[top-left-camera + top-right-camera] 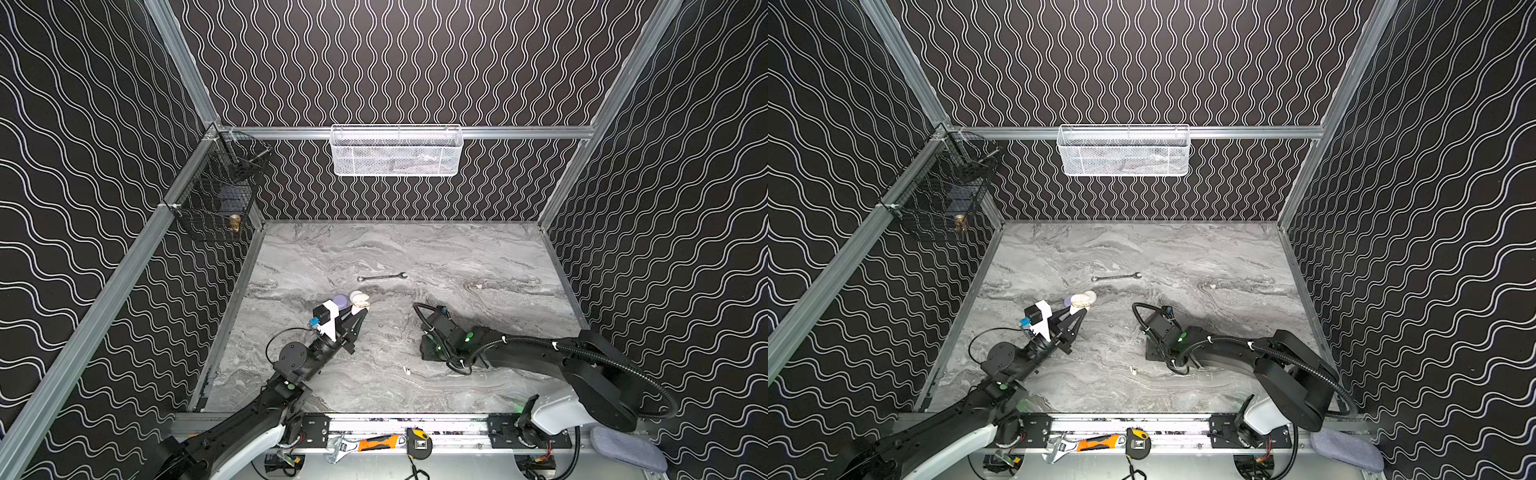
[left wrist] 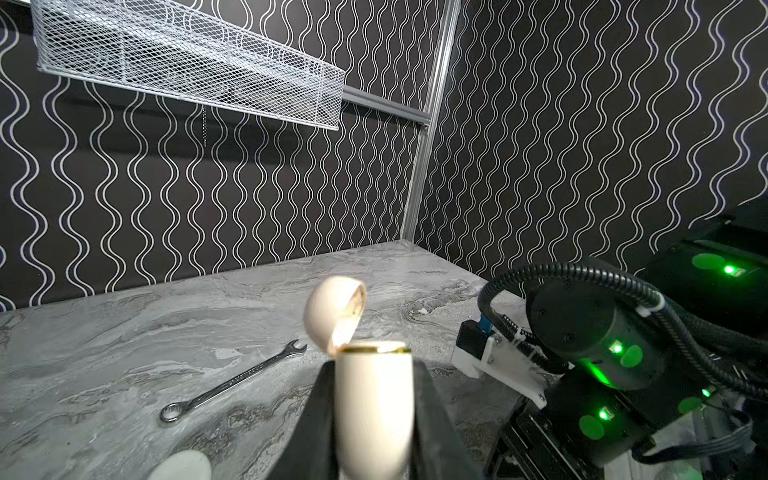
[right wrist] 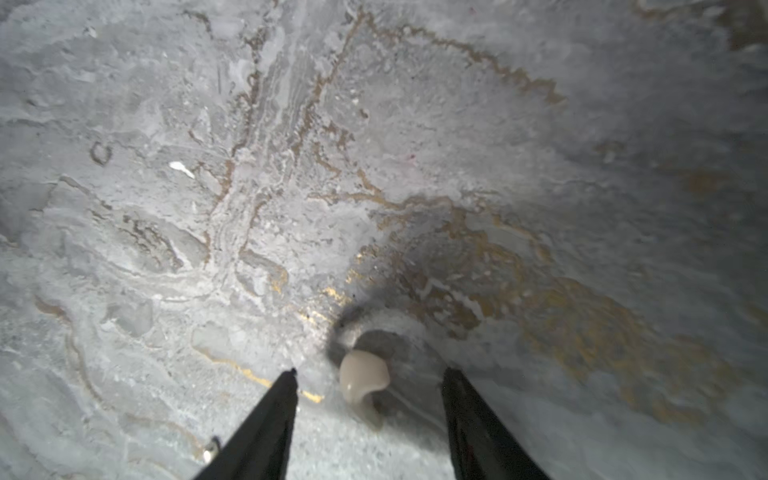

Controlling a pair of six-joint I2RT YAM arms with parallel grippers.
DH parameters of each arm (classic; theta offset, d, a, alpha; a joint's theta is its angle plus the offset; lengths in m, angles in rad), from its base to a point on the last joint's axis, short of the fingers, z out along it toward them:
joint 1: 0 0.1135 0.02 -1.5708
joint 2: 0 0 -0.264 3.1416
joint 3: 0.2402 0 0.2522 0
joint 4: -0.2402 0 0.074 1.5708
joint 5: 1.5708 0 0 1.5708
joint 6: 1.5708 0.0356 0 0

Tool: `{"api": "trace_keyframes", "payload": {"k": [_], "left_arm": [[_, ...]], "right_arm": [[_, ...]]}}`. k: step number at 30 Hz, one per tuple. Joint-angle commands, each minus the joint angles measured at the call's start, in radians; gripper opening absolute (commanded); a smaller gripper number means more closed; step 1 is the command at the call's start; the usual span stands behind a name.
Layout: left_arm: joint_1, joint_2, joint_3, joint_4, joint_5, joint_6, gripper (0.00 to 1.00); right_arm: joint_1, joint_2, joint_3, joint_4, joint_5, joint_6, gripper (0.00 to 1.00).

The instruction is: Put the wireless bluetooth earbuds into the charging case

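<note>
A cream earbud (image 3: 361,380) is sitting low at the marble table (image 3: 249,208), between the tips of the right gripper (image 3: 370,371), whose jaws are standing spread and touching it on neither side; whether it is resting fully on the surface I cannot tell. The charging case (image 2: 374,415) is waiting well apart from it, on the other side of the table: the left gripper (image 2: 371,370) is pinching its cream body upright, with the lid (image 2: 334,309) hanging open above the gold rim. The inside of the case is not showing in any view, so I cannot tell whether any earbud is seated yet. In both top views 1 white stemmed earbud (image 1: 406,370) is lying loose near the right arm, and a wrench (image 1: 382,276) is lying farther back, clear of both arms. Judging by this, the case is open and ready, while at least 2 earbuds are waiting to be carried over and inserted.
</note>
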Motion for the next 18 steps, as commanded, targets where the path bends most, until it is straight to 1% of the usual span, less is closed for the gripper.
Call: {"api": "trace_keyframes", "payload": {"k": [1, 4, 9, 13, 16, 18], "left_arm": [[0.000, -0.015, 0.009, 0.017, 0.000, 0.000, 0.00], [0.000, -0.028, 0.012, 0.003, -0.001, 0.005, 0.00], [0.000, -0.020, 0.010, 0.021, 0.023, 0.005, 0.00], [0.001, -0.012, -0.005, 0.087, 0.046, 0.002, 0.00], [0.001, -0.015, -0.009, 0.093, 0.049, 0.001, 0.00], [0.001, -0.017, -0.018, 0.113, 0.050, -0.002, 0.00]], "right_arm": [[0.010, 0.016, 0.053, -0.126, 0.036, -0.029, 0.65], [0.015, 0.042, 0.104, -0.186, 0.058, -0.059, 0.66], [0.016, 0.085, 0.193, -0.292, 0.053, -0.130, 0.67], [0.014, 0.103, 0.237, -0.329, -0.007, -0.210, 0.67], [0.012, 0.133, 0.269, -0.374, 0.001, -0.247, 0.66], [0.007, 0.159, 0.306, -0.383, -0.014, -0.270, 0.63]]}}
